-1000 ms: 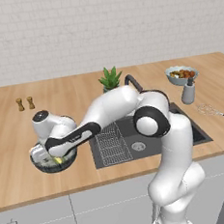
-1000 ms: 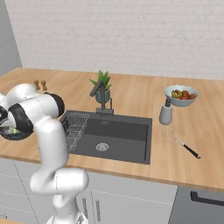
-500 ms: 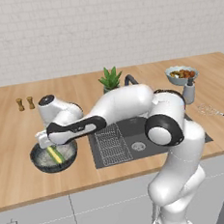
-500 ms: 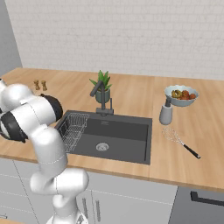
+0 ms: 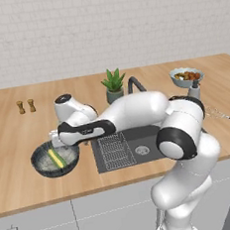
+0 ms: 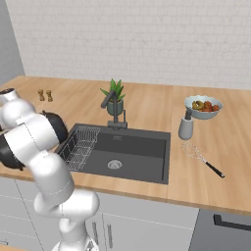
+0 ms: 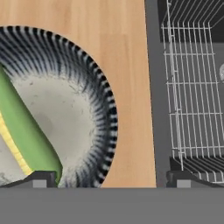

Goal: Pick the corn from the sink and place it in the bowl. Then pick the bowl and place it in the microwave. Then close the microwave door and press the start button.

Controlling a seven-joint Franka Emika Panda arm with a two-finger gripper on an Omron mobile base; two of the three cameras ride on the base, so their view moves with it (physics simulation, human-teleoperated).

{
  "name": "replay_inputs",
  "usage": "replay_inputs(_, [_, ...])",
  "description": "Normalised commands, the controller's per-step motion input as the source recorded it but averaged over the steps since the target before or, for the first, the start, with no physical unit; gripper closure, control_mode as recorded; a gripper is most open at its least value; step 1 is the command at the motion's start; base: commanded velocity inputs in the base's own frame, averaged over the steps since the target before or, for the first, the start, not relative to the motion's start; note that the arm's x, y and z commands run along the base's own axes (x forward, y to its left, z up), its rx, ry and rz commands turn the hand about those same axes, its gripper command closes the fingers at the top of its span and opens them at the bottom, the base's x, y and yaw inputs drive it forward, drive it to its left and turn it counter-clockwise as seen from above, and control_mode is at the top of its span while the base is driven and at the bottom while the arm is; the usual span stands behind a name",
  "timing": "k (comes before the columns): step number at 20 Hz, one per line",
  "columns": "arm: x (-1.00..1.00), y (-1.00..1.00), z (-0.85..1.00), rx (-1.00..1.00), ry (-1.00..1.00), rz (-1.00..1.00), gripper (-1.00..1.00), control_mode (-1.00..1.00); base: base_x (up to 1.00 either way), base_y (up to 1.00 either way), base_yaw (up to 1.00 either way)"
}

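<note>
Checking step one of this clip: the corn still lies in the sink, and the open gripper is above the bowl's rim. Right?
Not quite. The corn lies inside the bowl, not in the sink, as the left base view shows. The gripper is open above the bowl's rim.

The left base view looks forward and down from behind the arm, taking in the counter [image 5: 13,176] with the sink [image 5: 140,144] at centre and the bowl [image 5: 55,160] at lower left. The right base view faces the same counter [image 6: 147,100] from the other side, sink [image 6: 122,152] at centre. Both share sink, plant [image 5: 114,84] and wall. The hand view looks straight down, close, with the bowl [image 7: 87,87] at left and the rack [image 7: 192,87] at right.
</note>
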Motion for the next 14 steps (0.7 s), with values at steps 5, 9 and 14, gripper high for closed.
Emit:
replay_inputs(5, [0.01, -0.06, -0.02, 0.11, 0.00, -0.06, -1.00, -1.00, 0.00, 0.00, 0.00])
replay_inputs(9, [0.10, -0.01, 0.00, 0.08, 0.04, -0.04, -1.00, -1.00, 0.00, 0.00, 0.00])
replay_inputs(14, [0.10, 0.00, -0.17, 0.03, 0.08, 0.00, -1.00, -1.00, 0.00, 0.00, 0.00])
